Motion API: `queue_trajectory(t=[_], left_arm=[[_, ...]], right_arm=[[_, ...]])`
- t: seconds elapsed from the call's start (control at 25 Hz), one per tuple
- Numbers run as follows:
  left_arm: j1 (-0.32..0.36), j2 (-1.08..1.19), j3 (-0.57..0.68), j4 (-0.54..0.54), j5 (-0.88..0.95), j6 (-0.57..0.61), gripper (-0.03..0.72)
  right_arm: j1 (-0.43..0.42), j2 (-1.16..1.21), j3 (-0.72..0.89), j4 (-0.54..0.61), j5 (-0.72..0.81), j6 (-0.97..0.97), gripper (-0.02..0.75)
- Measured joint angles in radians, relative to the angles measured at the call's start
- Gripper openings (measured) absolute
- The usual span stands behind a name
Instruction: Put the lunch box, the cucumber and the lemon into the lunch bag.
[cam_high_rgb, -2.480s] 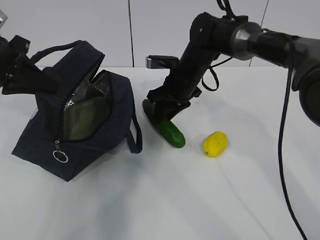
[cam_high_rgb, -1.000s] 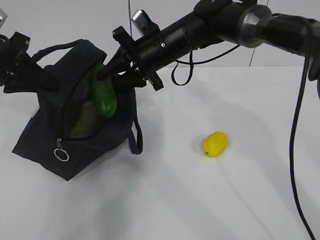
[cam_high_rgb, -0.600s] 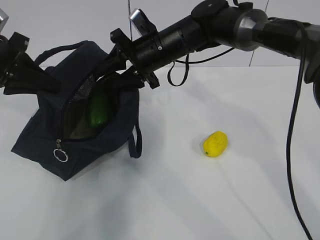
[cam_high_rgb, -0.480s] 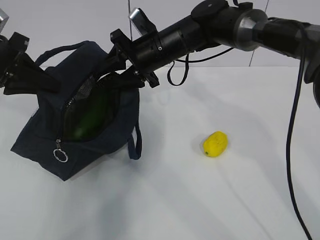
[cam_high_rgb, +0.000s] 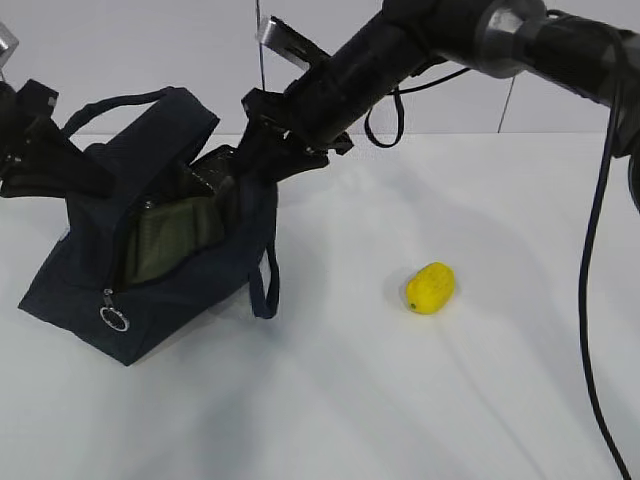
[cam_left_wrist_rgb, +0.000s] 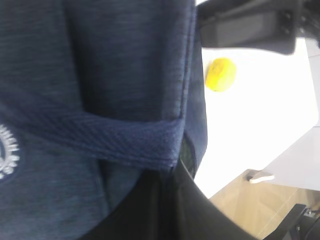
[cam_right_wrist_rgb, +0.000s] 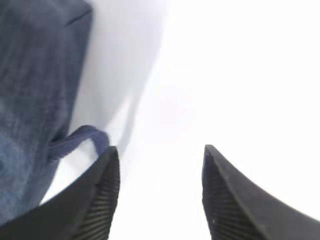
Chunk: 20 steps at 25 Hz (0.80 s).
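The bag (cam_high_rgb: 150, 250) sits open at the worktop's (cam_high_rgb: 420, 400) left. The left claw (cam_high_rgb: 60, 165) is closed, pinching its fabric. The right claw (cam_right_wrist_rgb: 157, 195), jaws apart and empty, hovers at the bag's mouth. The lemon (cam_high_rgb: 431, 288) lies well right. White print on the bag is unreadable.

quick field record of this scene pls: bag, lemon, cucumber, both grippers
bag: open, on the table, top held up on its left side
lemon: on the table, right of the bag, untouched
cucumber: not visible
left gripper: shut on the bag's fabric
right gripper: open, empty, above the bag's right edge
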Motion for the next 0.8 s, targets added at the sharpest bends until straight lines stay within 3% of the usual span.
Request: queue_trajectory(t=[0.2, 0.28, 0.52, 0.8], left_arm=[[0.000, 0.000, 0.000, 0.020, -0.004, 0.000, -0.008], [0.000, 0.000, 0.000, 0.021, -0.006, 0.000, -0.008], [0.000, 0.000, 0.000, 0.022, -0.009, 0.000, -0.008], [0.000, 0.000, 0.000, 0.022, -0.010, 0.000, -0.008]], right_arm=[[0.000, -0.018, -0.013, -0.342, 0.007, 0.186, 0.394], [-0.004, -0.046, -0.011, -0.425, 0.009, 0.239, 0.394], [-0.004, -0.172, 0.067, -0.485, 0.011, 0.313, 0.395], [-0.004, -0.299, 0.369, -0.547, 0.012, 0.429, 0.395]])
